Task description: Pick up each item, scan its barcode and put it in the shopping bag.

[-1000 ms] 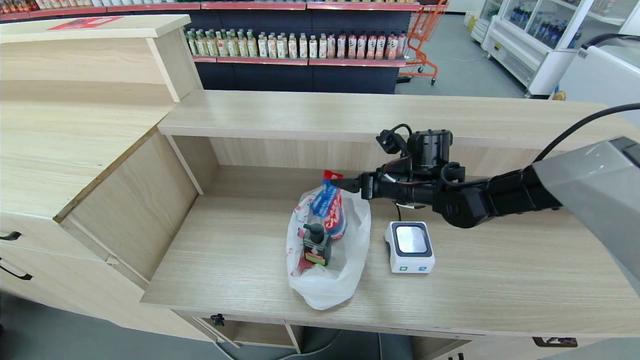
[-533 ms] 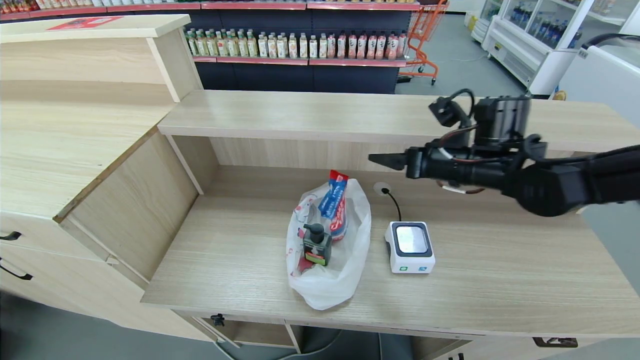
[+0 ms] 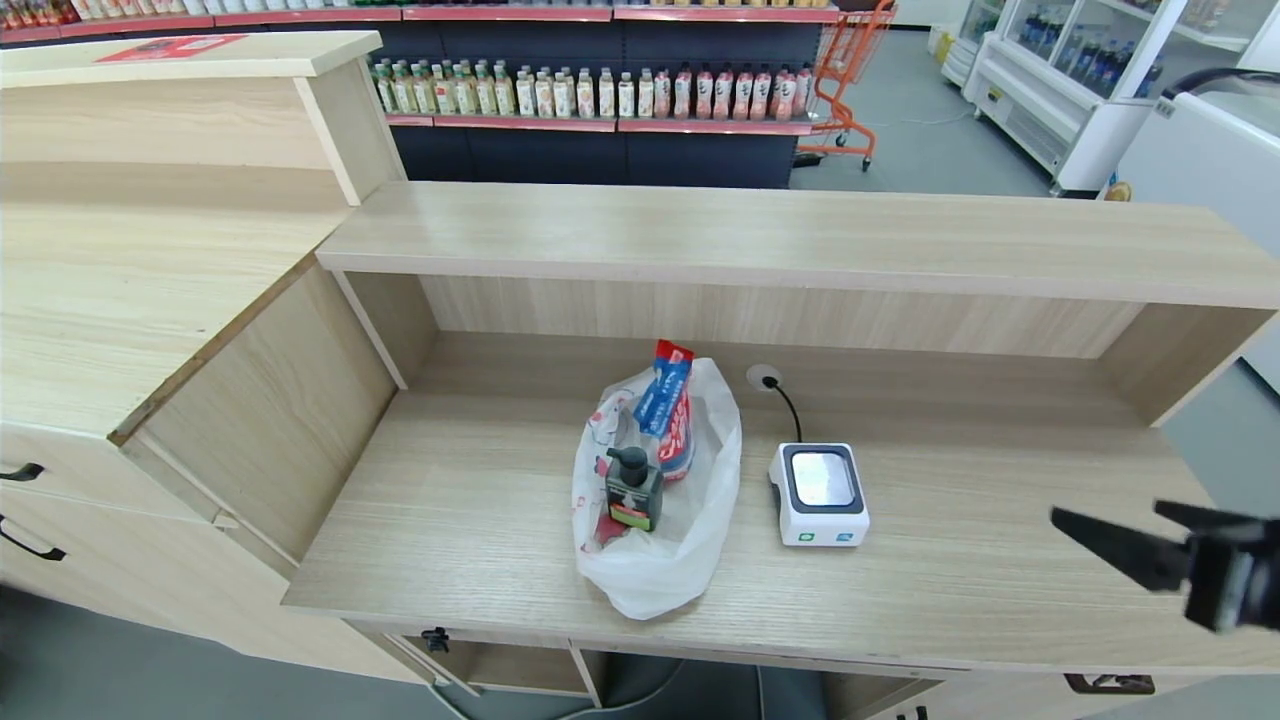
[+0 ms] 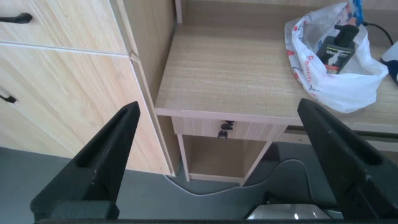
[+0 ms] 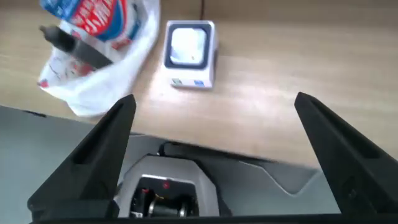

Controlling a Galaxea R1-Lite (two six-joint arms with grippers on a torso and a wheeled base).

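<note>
Black and spread wide, the right pincer [image 3: 1105,508] is hovering over the front right part of the pale wood bench [image 3: 1000,590]. Its arm is coming in low from the right edge of the head view and its two fingers are pointing left, toward the middle of the bench. Its jaws are standing far apart, with bench top showing between them. The left pincer [image 4: 217,106] is hanging about as high, out in front of the bench's front left corner and higher than its top, its jaws likewise gaping wide. Past them a small black latch [image 4: 225,129] is sitting under the bench edge, next to the drawer fronts [image 4: 56,93] of the neighbouring cabinet.

Nearest the right pincer, yet well apart from it, a white barcode scanner [image 3: 818,492] with a grey window is sitting on the bench. Its black cable [image 3: 785,405] is running back to a round hole in the bench top. Just beside the scanner, on its left, the white plastic shopping bag [image 3: 650,585] is slumping on the bench with its mouth gaping. Inside it a dark pump bottle [image 3: 633,490] is standing upright. Behind the bottle a blue-and-red packet [image 3: 668,410] is leaning, its red top poking out above the bag's rim. Something red is lying low in the bag beside the bottle; what it is cannot be told.

The scanner is sitting between the bag and the right pincer, while the left pincer is hanging well apart from the bag, off the bench's other end. Beyond the raised back ledge, shelves [image 3: 600,90] of bottles and an orange trolley [image 3: 850,80] are standing.
</note>
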